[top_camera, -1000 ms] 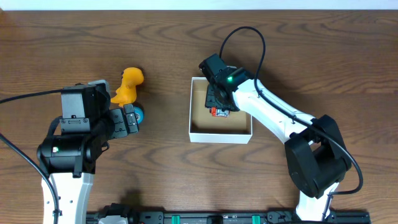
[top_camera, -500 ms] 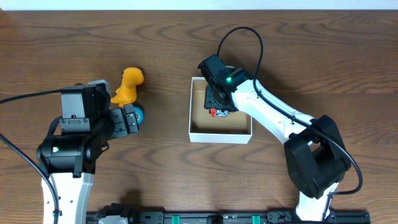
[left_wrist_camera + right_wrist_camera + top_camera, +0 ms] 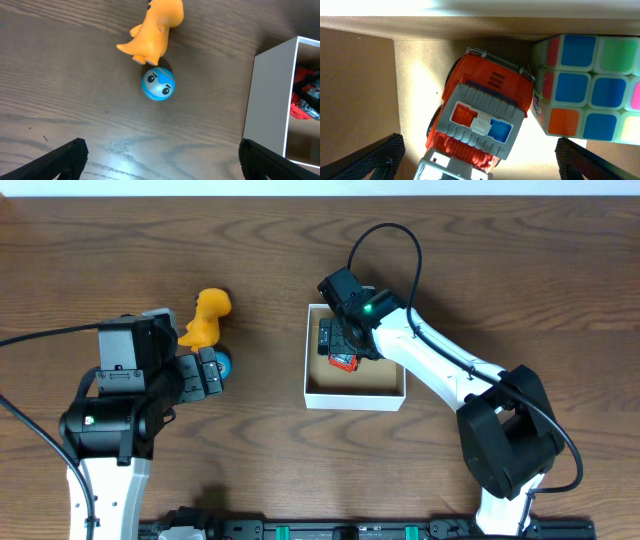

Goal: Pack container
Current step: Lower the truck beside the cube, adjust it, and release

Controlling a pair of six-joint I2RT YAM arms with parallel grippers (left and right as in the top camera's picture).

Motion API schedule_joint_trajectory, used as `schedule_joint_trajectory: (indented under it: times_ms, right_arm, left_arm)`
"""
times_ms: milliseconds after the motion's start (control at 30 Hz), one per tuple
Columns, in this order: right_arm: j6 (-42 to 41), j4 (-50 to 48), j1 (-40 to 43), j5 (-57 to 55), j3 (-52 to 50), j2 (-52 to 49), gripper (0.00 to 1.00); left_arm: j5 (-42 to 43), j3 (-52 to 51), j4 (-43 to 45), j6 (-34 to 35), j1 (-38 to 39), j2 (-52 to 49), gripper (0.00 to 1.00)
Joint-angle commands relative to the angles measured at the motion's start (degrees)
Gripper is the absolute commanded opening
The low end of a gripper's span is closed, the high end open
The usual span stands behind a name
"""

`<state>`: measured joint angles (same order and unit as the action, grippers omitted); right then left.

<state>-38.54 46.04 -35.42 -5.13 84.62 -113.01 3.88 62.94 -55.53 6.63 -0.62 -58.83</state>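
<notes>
The container (image 3: 306, 380), a shallow white box with a tan inside, sits at mid table. My right gripper (image 3: 343, 340) is down inside it, open. In the right wrist view a red and grey toy truck (image 3: 480, 117) lies on the tan floor (image 3: 360, 75) between my spread fingers (image 3: 375, 157), next to a colour cube (image 3: 587, 90). The truck also shows in the overhead view (image 3: 344, 362). My left gripper (image 3: 207, 373) is open and empty beside a blue ball (image 3: 158, 84) and an orange dinosaur (image 3: 152, 35).
The ball (image 3: 223, 363) and dinosaur (image 3: 206, 318) lie on the wooden table left of the box. The box's white wall (image 3: 267, 100) stands to the right of my left gripper (image 3: 160, 167). The right arm reaches in from the front right.
The right gripper's jaws have spread inside the box and more of the red truck now shows below them. The left arm has not moved.
</notes>
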Motion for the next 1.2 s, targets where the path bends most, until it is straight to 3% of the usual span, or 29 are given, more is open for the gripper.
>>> schedule_joint_trajectory:
  times_ms: [0, 433, 500, 533, 633, 700, 1167]
  right_arm:
    - [1.2, -0.2, -0.3, -1.1, 0.3, -0.1, 0.96]
    - [9.0, 3.7, -1.6, -1.7, 6.1, 8.5, 0.79]
    - [11.8, 4.3, -2.5, -0.4, 6.2, 9.7, 0.67]
    - [13.0, 5.2, -3.1, 0.7, 6.2, 10.2, 0.52]
    - [15.2, 7.7, -4.4, 2.8, 6.1, 10.3, 0.26]
    - [16.7, 8.2, -4.9, 4.9, 5.4, 10.1, 0.16]
    - [22.0, 8.3, -7.4, 10.0, 3.6, 4.9, 0.15]
  left_arm:
    - [-0.6, 1.0, -0.2, -0.3, 0.2, -0.3, 0.98]
    - [-0.6, 1.0, -0.2, -0.3, 0.2, -0.3, 0.98]
    - [-0.6, 1.0, -0.2, -0.3, 0.2, -0.3, 0.98]
    - [-0.6, 1.0, -0.2, -0.3, 0.2, -0.3, 0.98]
    - [-0.6, 1.0, -0.4, -0.3, 0.2, -0.3, 0.98]
    - [-0.6, 1.0, -0.5, -0.3, 0.2, -0.3, 0.98]
    - [-0.6, 1.0, -0.6, -0.3, 0.2, -0.3, 0.98]
